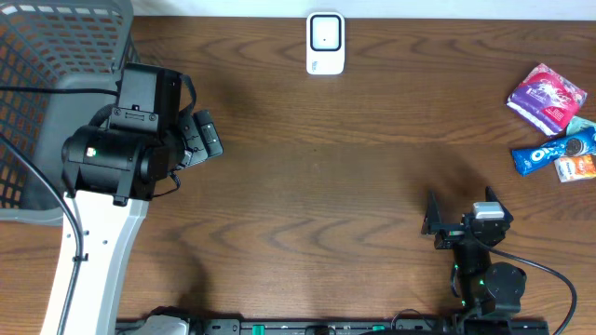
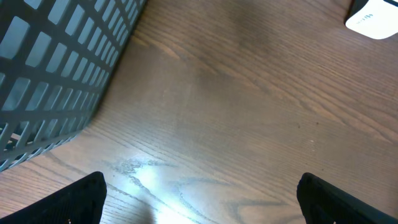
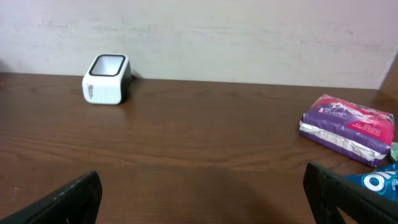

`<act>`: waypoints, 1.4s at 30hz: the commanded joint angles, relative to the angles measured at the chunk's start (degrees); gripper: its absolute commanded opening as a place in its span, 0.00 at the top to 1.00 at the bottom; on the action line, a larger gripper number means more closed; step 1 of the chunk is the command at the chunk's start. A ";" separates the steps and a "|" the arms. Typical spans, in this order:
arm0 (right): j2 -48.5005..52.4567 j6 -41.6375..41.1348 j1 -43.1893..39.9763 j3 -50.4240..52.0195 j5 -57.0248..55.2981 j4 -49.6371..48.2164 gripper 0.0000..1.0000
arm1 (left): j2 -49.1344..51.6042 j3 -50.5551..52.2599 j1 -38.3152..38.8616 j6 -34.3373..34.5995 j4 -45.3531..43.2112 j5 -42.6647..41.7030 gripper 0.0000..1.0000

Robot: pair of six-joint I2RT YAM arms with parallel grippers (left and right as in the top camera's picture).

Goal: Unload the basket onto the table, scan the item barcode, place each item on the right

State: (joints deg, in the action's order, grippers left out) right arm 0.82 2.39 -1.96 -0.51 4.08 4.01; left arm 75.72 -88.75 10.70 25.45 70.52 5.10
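Note:
The white barcode scanner [image 1: 325, 43] stands at the table's far edge, its window facing up; the right wrist view shows the scanner [image 3: 107, 78] far off to the left. At the right edge lie a purple pack [image 1: 547, 96], a blue Oreo pack [image 1: 551, 153] and a small orange packet [image 1: 577, 167]. My right gripper [image 1: 461, 212] is open and empty near the front edge, well short of the purple pack [image 3: 347, 127]. My left gripper [image 1: 200, 138] is open and empty over bare wood beside the basket. In the wrist views both the left gripper [image 2: 201, 205] and the right gripper [image 3: 205, 199] hold nothing.
A grey mesh basket [image 1: 56, 84] fills the far left corner, and its wall [image 2: 56, 68] lies close to my left fingers. A pale wall rises behind the table. Bare brown wood lies between the two arms.

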 commanded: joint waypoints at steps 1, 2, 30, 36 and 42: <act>-0.52 0.90 0.50 0.15 0.11 0.09 0.01 | -0.44 -0.35 -0.17 -0.35 0.17 0.96 0.02; -0.52 0.90 0.50 0.15 0.11 0.07 0.01 | -0.44 -0.35 -0.17 -0.35 0.17 0.96 0.02; -0.52 0.90 0.50 0.15 0.11 0.07 0.01 | -0.33 -0.35 -0.17 -0.22 0.24 0.68 0.02; -0.52 0.90 0.50 0.15 0.11 0.07 0.01 | -2.91 1.60 -0.17 -0.17 0.72 0.11 0.02; -0.52 0.90 0.50 0.15 0.11 0.07 0.01 | -12.66 12.61 -0.17 -6.25 -7.23 -0.20 0.02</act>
State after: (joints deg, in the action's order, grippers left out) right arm 0.75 2.42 -1.96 -0.51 4.10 4.01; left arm 67.70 -80.90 10.70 23.70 65.73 4.91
